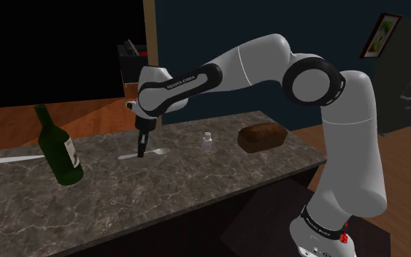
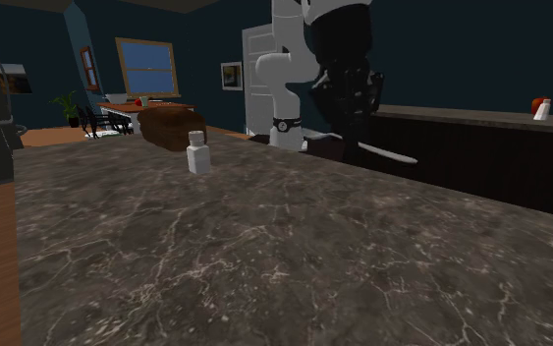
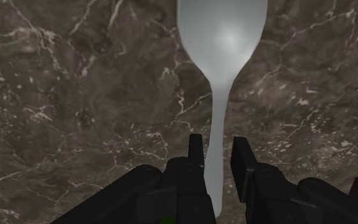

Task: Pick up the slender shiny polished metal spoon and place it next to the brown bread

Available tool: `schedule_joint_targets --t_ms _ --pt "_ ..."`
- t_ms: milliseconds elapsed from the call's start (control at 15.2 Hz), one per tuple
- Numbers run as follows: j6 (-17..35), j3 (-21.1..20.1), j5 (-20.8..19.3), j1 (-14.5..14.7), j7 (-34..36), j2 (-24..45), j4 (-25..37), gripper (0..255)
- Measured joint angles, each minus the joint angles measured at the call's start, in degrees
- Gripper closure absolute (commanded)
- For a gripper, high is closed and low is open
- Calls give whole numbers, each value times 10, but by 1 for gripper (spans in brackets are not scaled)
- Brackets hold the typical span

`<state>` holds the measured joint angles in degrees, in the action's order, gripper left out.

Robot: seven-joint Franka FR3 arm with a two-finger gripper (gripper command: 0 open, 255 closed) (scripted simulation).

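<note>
End effector (image 3: 219, 141) sits low over the counter (image 1: 218, 175), fingers narrowly apart astride the handle of the spoon (image 3: 220, 38), nothing clamped. The spoon lies well apart from the bread (image 1: 262, 136). Close squarely across the handle before you lift; thin metal may slip.

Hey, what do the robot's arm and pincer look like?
The arm has smooth, rounded white links with dark joints, and a dark forearm band with white lettering. A small red mark sits near its base. The pincer is all black, with two blocky fingers.
</note>
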<state>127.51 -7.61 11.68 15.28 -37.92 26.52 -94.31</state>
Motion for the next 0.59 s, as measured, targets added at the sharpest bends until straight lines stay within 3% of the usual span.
schedule_joint_targets --t_ms 594 --pt "-58 1 -4 -1 12 -25 34 255"
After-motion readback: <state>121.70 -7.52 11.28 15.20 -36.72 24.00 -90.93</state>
